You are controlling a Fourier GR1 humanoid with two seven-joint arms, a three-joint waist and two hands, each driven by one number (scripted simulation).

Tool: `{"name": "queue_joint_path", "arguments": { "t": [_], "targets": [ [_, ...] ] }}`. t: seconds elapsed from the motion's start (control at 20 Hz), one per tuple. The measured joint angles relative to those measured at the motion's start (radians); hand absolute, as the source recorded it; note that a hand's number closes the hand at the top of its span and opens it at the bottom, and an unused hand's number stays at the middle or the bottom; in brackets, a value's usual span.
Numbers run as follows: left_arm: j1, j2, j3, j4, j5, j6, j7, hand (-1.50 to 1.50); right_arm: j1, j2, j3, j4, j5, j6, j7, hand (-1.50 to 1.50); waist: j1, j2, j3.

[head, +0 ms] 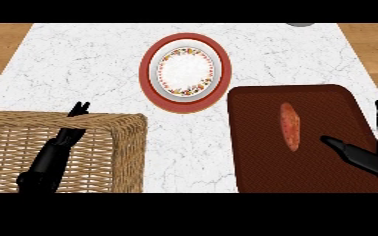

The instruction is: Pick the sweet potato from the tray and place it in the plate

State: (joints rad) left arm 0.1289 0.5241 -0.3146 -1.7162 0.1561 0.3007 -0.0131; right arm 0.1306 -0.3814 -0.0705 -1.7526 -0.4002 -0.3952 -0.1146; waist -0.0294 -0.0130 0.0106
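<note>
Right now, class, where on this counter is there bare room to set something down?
Bare marble counter lies left of the plate above the wicker basket, and between basket and tray. The tray's right side is crowded: sweet potato, right hand.

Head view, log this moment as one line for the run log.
sweet potato: on tray | plate: empty | right hand: near potato, not touching | left hand: over basket
</note>
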Motion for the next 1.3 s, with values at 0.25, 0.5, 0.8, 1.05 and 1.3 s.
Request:
{"name": "queue_joint_path", "arguments": {
  "t": [0.25,0.5,0.8,1.05,1.3],
  "targets": [
    [-0.005,0.007,0.002,0.001,-0.01,-0.002,-0.023,0.0,0.061,-0.158,0.044,-0.06,0.067,0.038,0.182,-1.5,0.014,0.004,0.0],
    [-0.018,0.018,0.005,0.021,-0.009,-0.012,-0.038,0.0,0.055,-0.292,0.048,-0.099,0.07,0.085,0.388,-1.5,0.024,0.009,0.0],
    [-0.034,0.016,-0.002,0.039,-0.008,-0.03,-0.058,0.0,-0.011,-0.368,0.102,-0.063,0.068,0.165,0.546,-1.5,0.039,0.01,0.004],
    [-0.048,0.017,-0.008,0.054,-0.003,-0.036,-0.055,0.0,-0.069,-0.414,0.141,0.022,0.063,0.275,0.592,-1.5,0.045,0.012,0.007],
    [-0.055,0.019,-0.015,0.062,-0.003,-0.032,-0.057,0.0,-0.126,-0.434,0.201,0.1,0.093,0.365,0.619,-1.5,0.049,0.012,0.008]
  ]
}}
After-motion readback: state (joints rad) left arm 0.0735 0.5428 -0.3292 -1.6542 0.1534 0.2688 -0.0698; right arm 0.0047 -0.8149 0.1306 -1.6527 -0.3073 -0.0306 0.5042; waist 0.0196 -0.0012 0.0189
